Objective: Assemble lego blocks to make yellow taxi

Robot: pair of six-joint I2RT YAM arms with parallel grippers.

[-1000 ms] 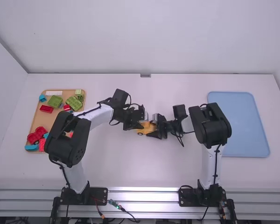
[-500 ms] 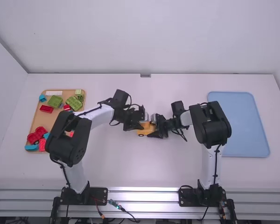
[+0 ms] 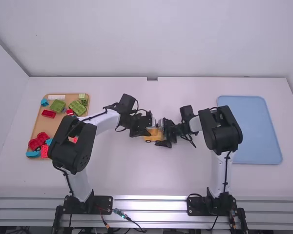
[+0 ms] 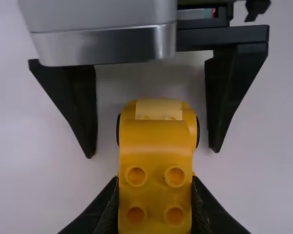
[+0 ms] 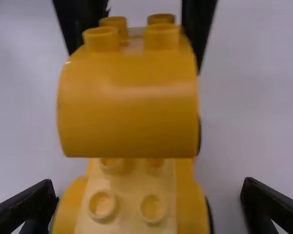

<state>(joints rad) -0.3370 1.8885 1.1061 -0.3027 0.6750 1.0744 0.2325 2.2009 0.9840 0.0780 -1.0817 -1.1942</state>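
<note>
Pinching the yellow Lego car (image 4: 155, 161) between its nearly closed fingers, the left gripper (image 3: 148, 130) is holding one end near the table's middle. Standing wide open, the right gripper (image 3: 162, 133) is straddling the other end, its fingers standing apart from the sides.

Behind the white table (image 3: 136, 170), a white back wall (image 3: 151, 39) is rising along the far edge, and a side wall (image 3: 1, 87) is running down the left. Red blocks (image 3: 48, 114) and green blocks (image 3: 57, 106) are sitting in a tan tray (image 3: 39, 118) at left; a blue tray (image 3: 254, 126) is lying at right.

Compared with the earliest frame, the right gripper's fingers are spreading wider and more of the car is showing.

Open tabletop is stretching from the grippers to the far edge and down toward the metal rail (image 3: 150, 204).
</note>
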